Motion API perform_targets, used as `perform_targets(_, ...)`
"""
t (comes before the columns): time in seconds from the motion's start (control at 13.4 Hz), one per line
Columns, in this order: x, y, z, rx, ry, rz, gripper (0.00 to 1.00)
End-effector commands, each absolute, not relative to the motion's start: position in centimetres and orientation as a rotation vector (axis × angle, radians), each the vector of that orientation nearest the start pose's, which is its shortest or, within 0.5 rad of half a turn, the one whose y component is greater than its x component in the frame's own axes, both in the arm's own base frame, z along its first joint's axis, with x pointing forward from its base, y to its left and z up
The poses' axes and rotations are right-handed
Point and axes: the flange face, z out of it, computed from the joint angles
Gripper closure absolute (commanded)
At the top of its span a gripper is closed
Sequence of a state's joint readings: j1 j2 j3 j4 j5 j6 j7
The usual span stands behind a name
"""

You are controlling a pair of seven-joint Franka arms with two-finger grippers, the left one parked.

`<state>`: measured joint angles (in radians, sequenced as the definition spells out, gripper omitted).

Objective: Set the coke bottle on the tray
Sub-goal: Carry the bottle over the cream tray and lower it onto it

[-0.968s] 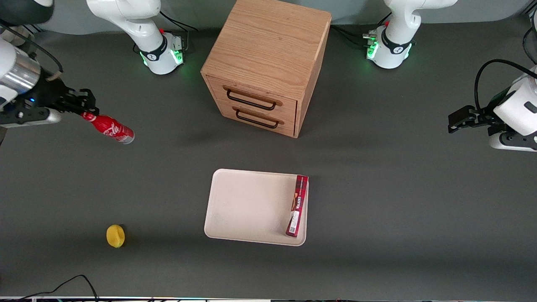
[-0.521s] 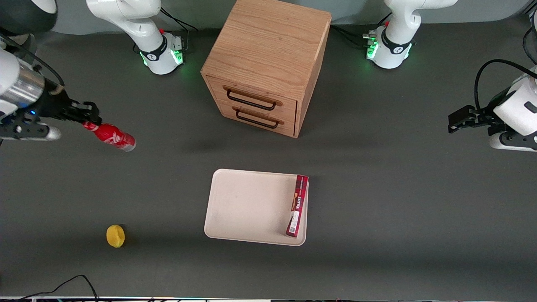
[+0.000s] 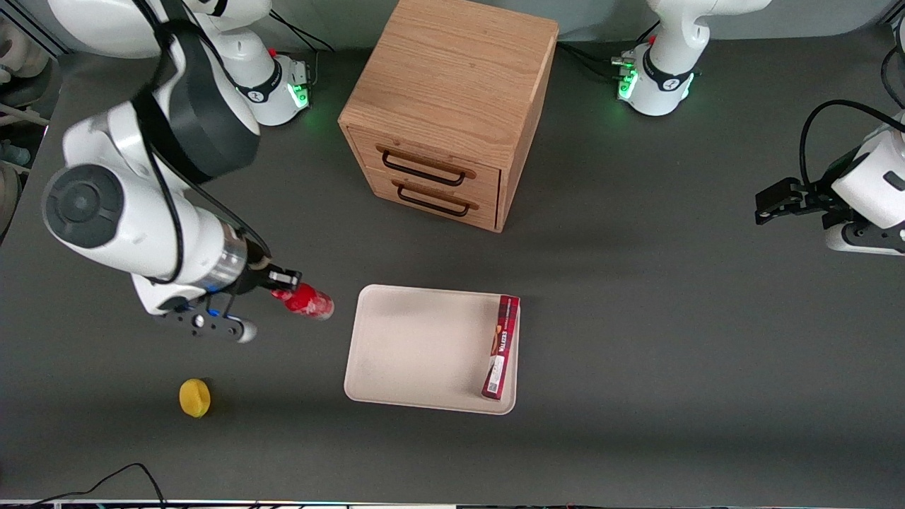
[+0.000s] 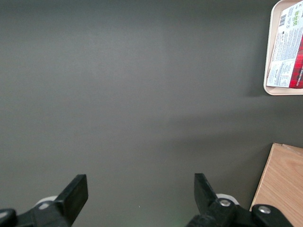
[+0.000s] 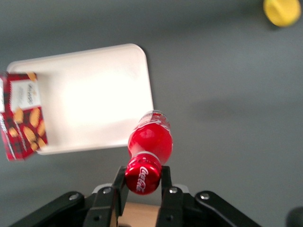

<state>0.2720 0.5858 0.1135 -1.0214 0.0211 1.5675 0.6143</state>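
1. Standing well apart from the gripper [image 3: 285, 279], farther from the front camera and toward the parked arm's end, the wooden drawer cabinet [image 3: 452, 106] plays no part in this step.

2. Next in size, the cream tray [image 3: 424, 346] lies flat on the table just past the bottle's base as seen from the gripper, toward the parked arm's end. Most of its floor is bare. A dark-red snack box [image 3: 500, 346] rests along the tray edge farthest from the gripper.

3. Smaller, the coke bottle [image 3: 305, 302] hangs tilted from the gripper with its silvery base pointing toward the tray. The base seems to be near the tray's closest edge and not yet over its floor; the wrist view [image 5: 150, 142] agrees.
   - I judge it a stiff, smooth body, light for this arm, slippery at the shoulder and apt to roll or tip if let go tilted.
   - The neck just under the cap is the sensible hold, since the cap's lip stops it sliding out.

4. The gripper [image 5: 140, 182] is closed narrowly on the bottle's neck, one finger [image 5: 120, 182] pressed on each side just under the red cap.

5. Smallest, a yellow lemon-like fruit [image 3: 194, 397] sits on the table nearer the front camera than the gripper, well apart.
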Motion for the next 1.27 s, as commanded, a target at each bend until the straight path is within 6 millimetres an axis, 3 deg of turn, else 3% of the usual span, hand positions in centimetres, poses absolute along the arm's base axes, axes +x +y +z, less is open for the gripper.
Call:
perform_targets(0.0,68.8,28.4,47.5,-3.049,0.383,0.019,1.00)
perform_targets(0.15,69.6,30.3,44.2,-3.049,0.363,-0.023,1.00)
perform_targets(0.45,70.9,31.7,38.7,-3.057,0.326,-0.051,1.00)
perform_targets(0.74,71.3,31.7,35.2,-3.126,0.290,-0.068,1.00)
perform_targets(0.97,71.6,31.7,34.5,-3.118,0.297,-0.086,1.00)
perform_targets(1.04,71.5,31.8,34.3,-3.119,0.295,-0.081,0.57)
perform_targets(1.12,71.6,31.6,34.5,-3.118,0.295,-0.083,0.01)
perform_targets(1.19,71.7,31.3,34.6,-3.118,0.302,-0.084,0.00)
